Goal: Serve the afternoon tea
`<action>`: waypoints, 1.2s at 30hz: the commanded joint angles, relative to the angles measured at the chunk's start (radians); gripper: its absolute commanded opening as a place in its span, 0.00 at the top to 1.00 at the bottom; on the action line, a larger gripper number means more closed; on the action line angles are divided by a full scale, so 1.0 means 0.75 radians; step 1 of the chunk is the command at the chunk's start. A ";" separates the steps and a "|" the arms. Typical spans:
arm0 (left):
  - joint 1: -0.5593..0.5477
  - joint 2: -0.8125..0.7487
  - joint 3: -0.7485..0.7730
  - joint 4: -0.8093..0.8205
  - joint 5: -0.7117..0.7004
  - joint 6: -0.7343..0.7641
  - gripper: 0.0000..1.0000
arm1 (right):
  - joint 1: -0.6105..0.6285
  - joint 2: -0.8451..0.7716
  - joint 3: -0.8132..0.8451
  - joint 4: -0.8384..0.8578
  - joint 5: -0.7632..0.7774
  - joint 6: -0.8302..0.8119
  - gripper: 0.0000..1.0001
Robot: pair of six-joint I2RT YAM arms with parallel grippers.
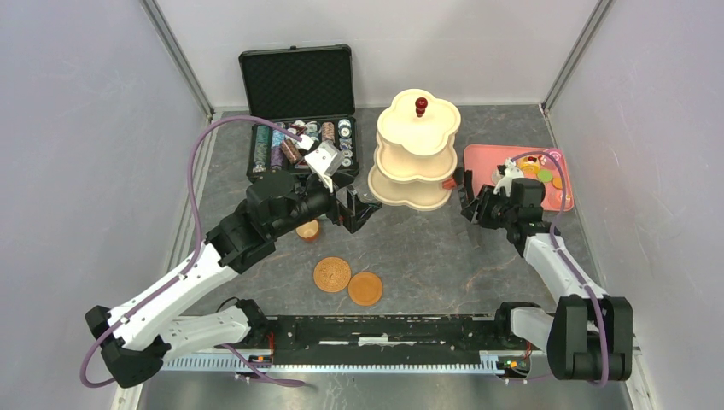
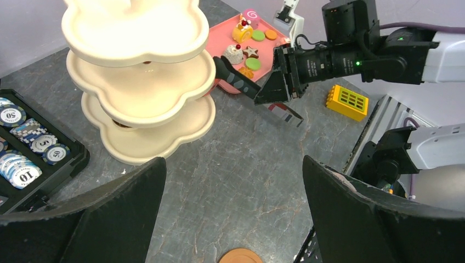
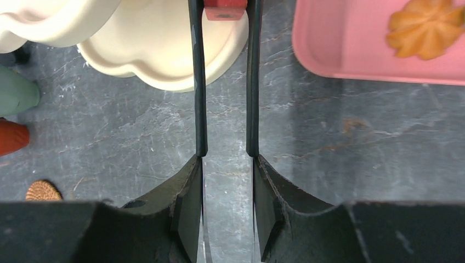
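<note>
Plating in hand — right gripper [image 3: 224, 24] clamped on a red pastry [image 3: 224, 10] at the bottom tier of the stand [image 1: 410, 192] by the pink tray, release likely due next — left gripper [image 2: 233, 161] spread wide.

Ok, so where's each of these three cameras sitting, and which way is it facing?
Top external: above, behind the bases, looking down on the table; both arms show.
Left wrist: faces the stand, pink tray and right gripper; own open fingers below.
Right wrist: looks along its fingers, shut on a red piece beside the stand.
All share the stand and tray.
</note>
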 commanded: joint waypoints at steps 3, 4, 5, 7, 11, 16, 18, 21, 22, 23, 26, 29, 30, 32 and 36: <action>-0.003 0.014 0.007 0.037 -0.002 -0.033 0.00 | 0.029 0.094 -0.053 0.389 -0.155 0.158 1.00; -0.003 0.014 0.008 0.037 -0.003 -0.032 0.00 | 0.030 0.105 -0.063 0.420 -0.163 0.181 1.00; -0.002 0.016 0.008 0.038 -0.003 -0.032 0.00 | 0.031 0.114 -0.074 0.455 -0.174 0.201 1.00; -0.003 0.018 0.008 0.037 -0.001 -0.034 0.00 | 0.030 0.147 -0.086 0.508 -0.188 0.240 1.00; -0.003 0.024 0.008 0.037 -0.002 -0.032 0.00 | 0.029 0.201 -0.118 0.604 -0.197 0.310 1.00; -0.003 0.025 0.008 0.038 -0.003 -0.032 0.00 | 0.027 0.280 -0.134 0.696 -0.190 0.366 1.00; -0.003 0.026 0.008 0.037 -0.005 -0.032 0.00 | 0.028 0.309 -0.142 0.745 -0.196 0.390 1.00; -0.003 0.027 0.008 0.037 -0.004 -0.032 0.00 | 0.028 0.350 -0.143 0.795 -0.189 0.415 1.00; -0.003 0.028 0.008 0.037 -0.003 -0.032 0.00 | 0.026 0.364 -0.137 0.808 -0.185 0.420 1.00; -0.003 0.027 0.008 0.037 -0.003 -0.032 0.00 | 0.023 0.379 -0.129 0.820 -0.182 0.423 1.00; -0.003 0.028 0.008 0.037 -0.004 -0.032 0.00 | 0.010 0.433 -0.100 0.871 -0.192 0.441 1.00; -0.003 0.027 0.007 0.037 -0.007 -0.030 0.00 | 0.009 0.492 -0.066 0.924 -0.210 0.467 1.00; -0.003 0.027 0.008 0.037 -0.007 -0.030 0.00 | 0.010 0.518 -0.053 0.939 -0.217 0.472 1.00; -0.002 0.027 0.008 0.037 -0.006 -0.030 0.00 | 0.011 0.560 -0.021 0.954 -0.235 0.471 1.00; -0.002 0.029 0.006 0.037 -0.011 -0.029 0.00 | 0.024 0.601 0.027 0.964 -0.242 0.446 1.00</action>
